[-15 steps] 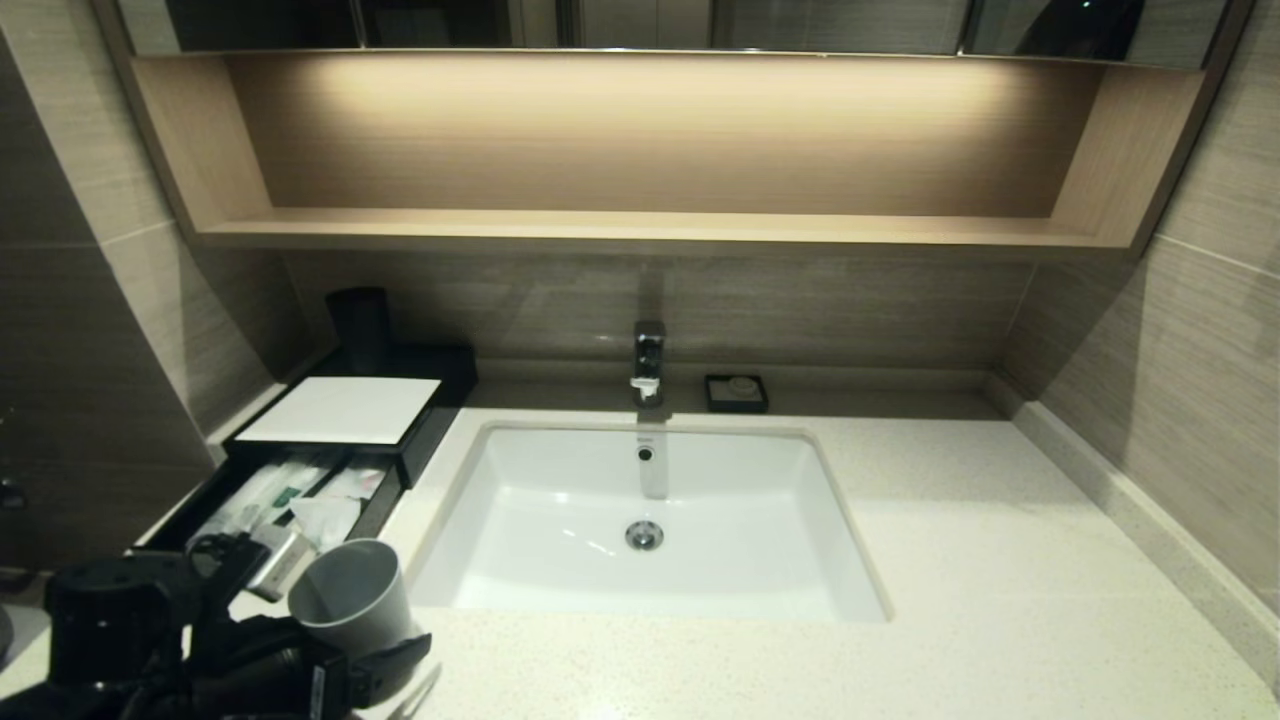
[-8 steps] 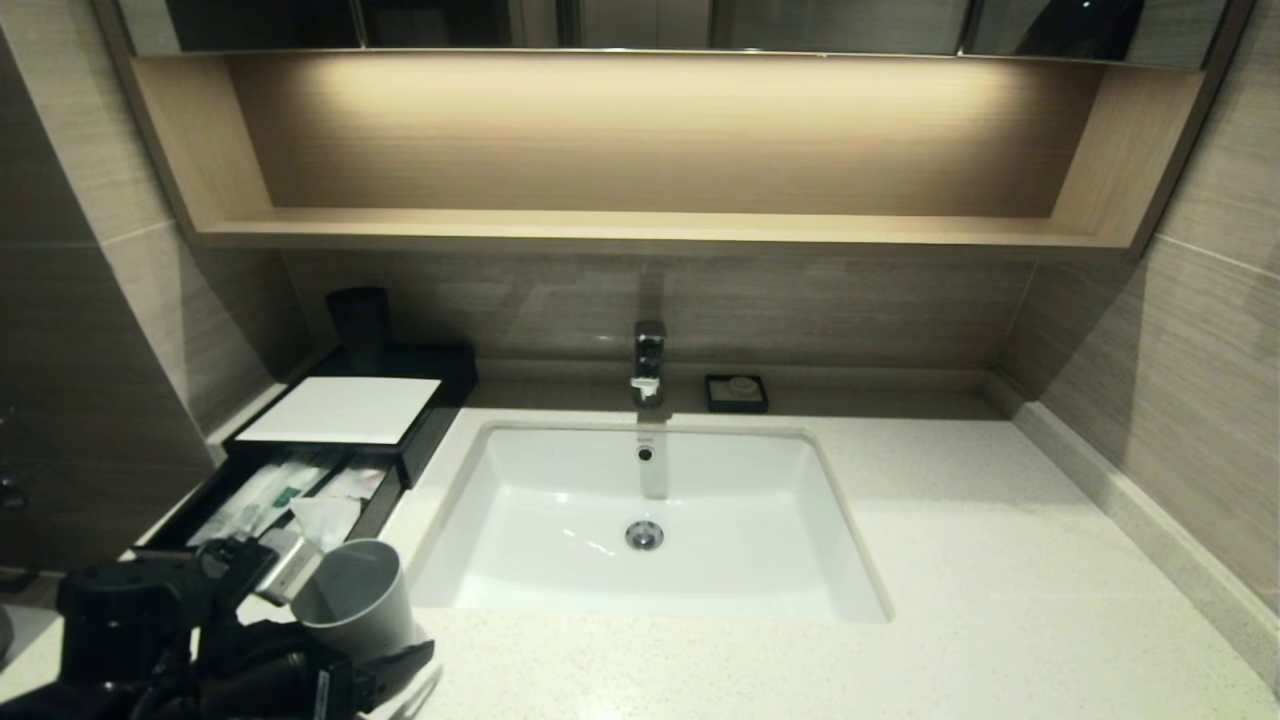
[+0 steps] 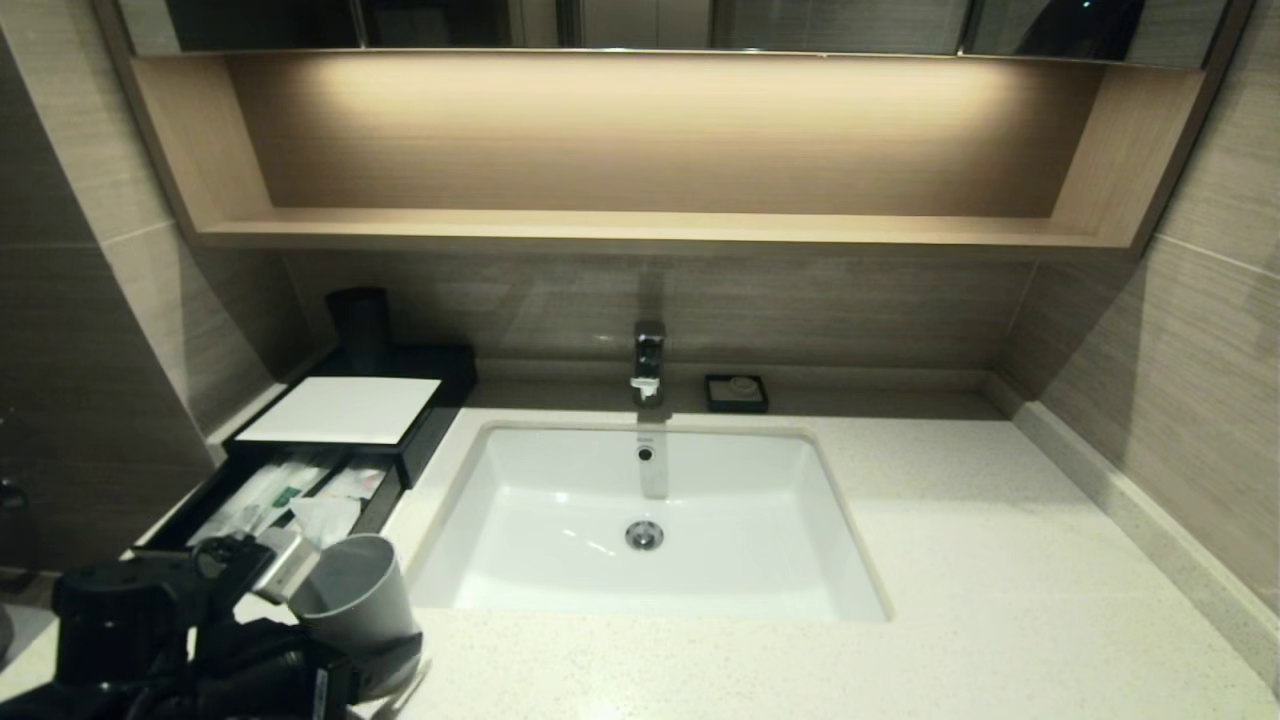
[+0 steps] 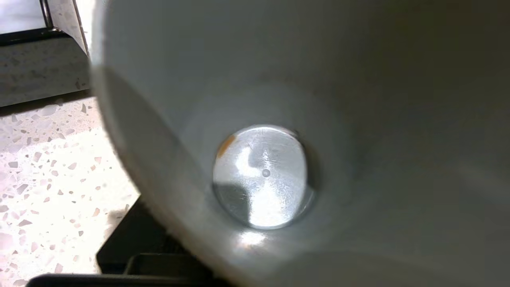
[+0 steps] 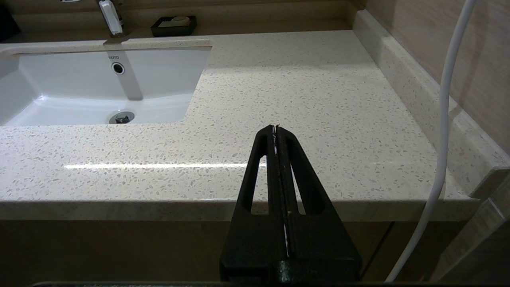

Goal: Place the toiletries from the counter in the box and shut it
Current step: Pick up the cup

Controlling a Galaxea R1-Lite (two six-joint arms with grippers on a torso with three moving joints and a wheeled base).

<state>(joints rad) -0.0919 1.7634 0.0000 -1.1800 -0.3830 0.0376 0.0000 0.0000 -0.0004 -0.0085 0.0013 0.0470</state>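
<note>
The black box [image 3: 432,395] with a white panel [image 3: 340,410] on top stands at the counter's [image 3: 1000,560] back left. Its front drawer [image 3: 378,512] is pulled open. In the drawer lie a slim clear packet with a green band [image 3: 268,495] and other white packets [image 3: 325,515]. My left gripper [image 3: 380,655] is in front of the drawer, shut on a tilted grey cup [image 3: 352,598]. The left wrist view looks into this cup [image 4: 318,79], with one black finger [image 4: 143,243] outside its wall. My right gripper [image 5: 275,128] is shut and empty, just off the counter's front edge.
A white sunken sink [image 3: 560,510] with a chrome faucet [image 3: 649,360] sits mid-counter. A small black soap dish [image 3: 736,392] is behind it. A dark tumbler [image 3: 360,318] stands on the back of the box. A white cable [image 5: 446,119] hangs by the right wall.
The grey cup in my left gripper has tipped a little further and shifted slightly toward the drawer. The right arm has not moved.
</note>
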